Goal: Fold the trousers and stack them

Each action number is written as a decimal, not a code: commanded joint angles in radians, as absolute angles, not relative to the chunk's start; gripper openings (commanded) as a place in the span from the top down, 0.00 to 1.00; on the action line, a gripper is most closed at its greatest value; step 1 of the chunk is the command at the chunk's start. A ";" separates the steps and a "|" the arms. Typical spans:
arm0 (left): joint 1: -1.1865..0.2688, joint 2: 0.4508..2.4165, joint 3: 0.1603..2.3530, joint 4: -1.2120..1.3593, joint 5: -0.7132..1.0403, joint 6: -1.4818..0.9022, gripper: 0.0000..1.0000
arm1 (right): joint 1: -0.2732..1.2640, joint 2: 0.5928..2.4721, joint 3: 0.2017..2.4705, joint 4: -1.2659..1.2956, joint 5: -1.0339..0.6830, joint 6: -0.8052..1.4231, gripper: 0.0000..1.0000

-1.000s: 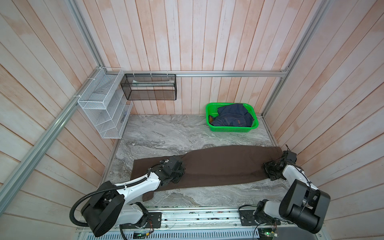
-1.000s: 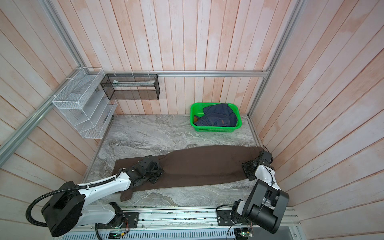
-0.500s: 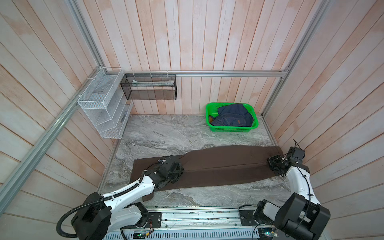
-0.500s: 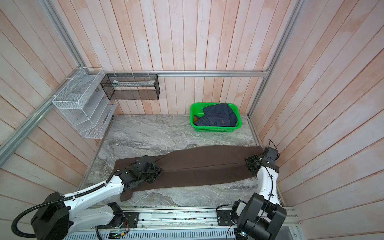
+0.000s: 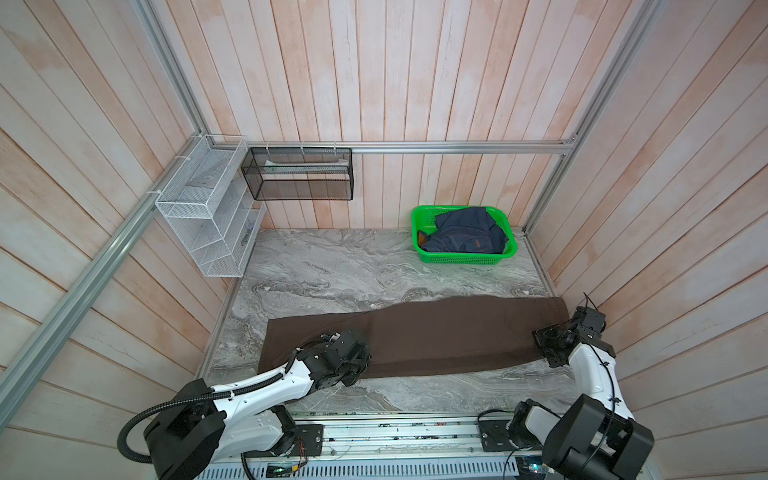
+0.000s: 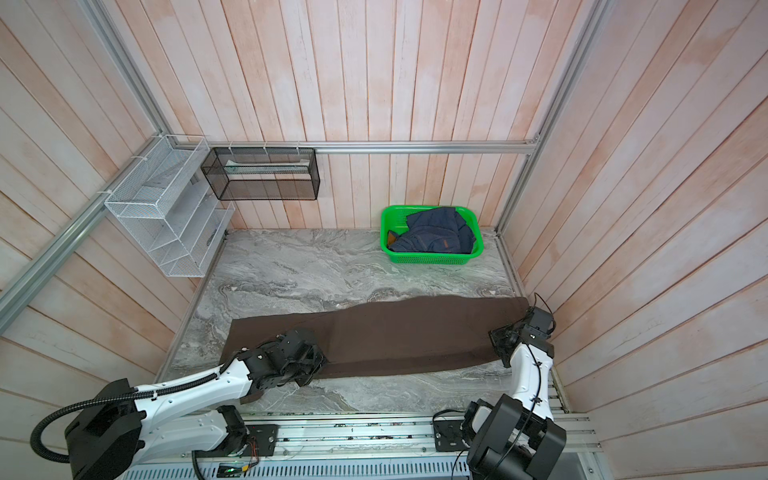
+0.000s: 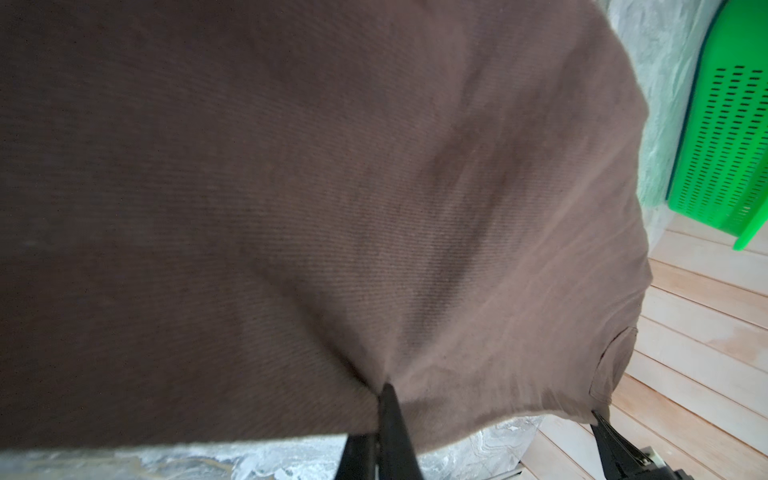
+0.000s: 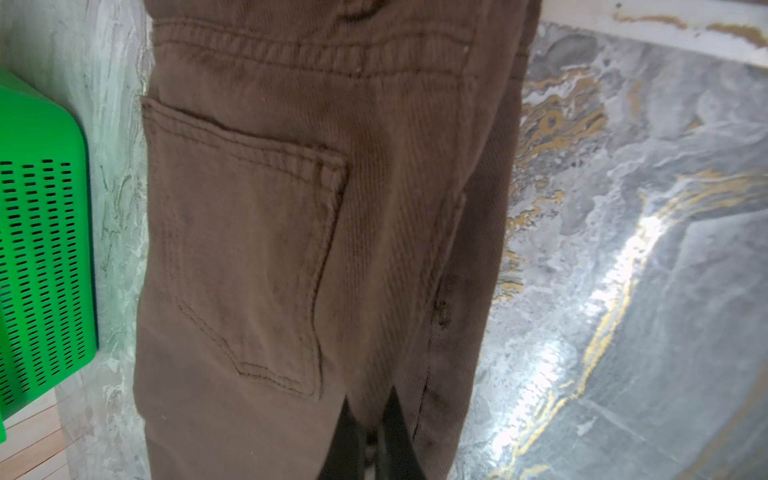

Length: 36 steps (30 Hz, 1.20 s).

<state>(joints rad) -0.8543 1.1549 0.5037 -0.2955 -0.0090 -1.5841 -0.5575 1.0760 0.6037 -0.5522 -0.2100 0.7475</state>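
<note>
The dark brown trousers (image 5: 436, 332) (image 6: 407, 332) lie stretched across the front of the marble table (image 5: 332, 270), with the legs to the left and the waist to the right. My left gripper (image 5: 353, 359) (image 6: 316, 357) is at the near edge of a leg. In the left wrist view this gripper (image 7: 384, 390) is shut on a pinch of fabric (image 7: 291, 208). My right gripper (image 5: 542, 340) (image 6: 494, 338) is at the waist end. In the right wrist view it (image 8: 370, 409) is shut on cloth beside the back pocket (image 8: 249, 257).
A green basket (image 5: 465, 259) (image 6: 432, 258) holding a navy denim garment (image 5: 465, 235) stands at the back right. A white wire rack (image 5: 203, 216) and a black mesh box (image 5: 299, 178) hang on the left and back walls. Wooden walls close in on both sides.
My right gripper's jaws have closed on the waist end, and the right arm has straightened up behind it. The left gripper has shifted slightly toward the table's front edge, still shut on the leg.
</note>
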 commanded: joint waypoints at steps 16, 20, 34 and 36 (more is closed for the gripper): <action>-0.882 1.210 0.463 -0.324 0.036 -1.561 1.00 | -0.591 1.090 0.568 -0.526 -0.048 0.677 1.00; -0.882 1.242 0.440 -0.291 0.070 -1.561 0.86 | -0.593 1.128 0.562 -0.525 -0.044 0.657 0.85; -0.873 1.124 0.531 -0.384 -0.004 -1.496 0.37 | -0.594 1.076 0.713 -0.661 0.048 0.698 0.31; -0.858 1.100 0.549 -0.407 -0.012 -1.479 0.37 | -0.589 1.069 0.738 -0.672 0.031 0.716 0.31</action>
<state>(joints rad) -0.8722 1.1351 0.5064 -0.3481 0.0345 -1.5131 -0.5900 1.0847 0.6971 -0.6174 0.0071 0.6888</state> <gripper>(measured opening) 0.629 0.693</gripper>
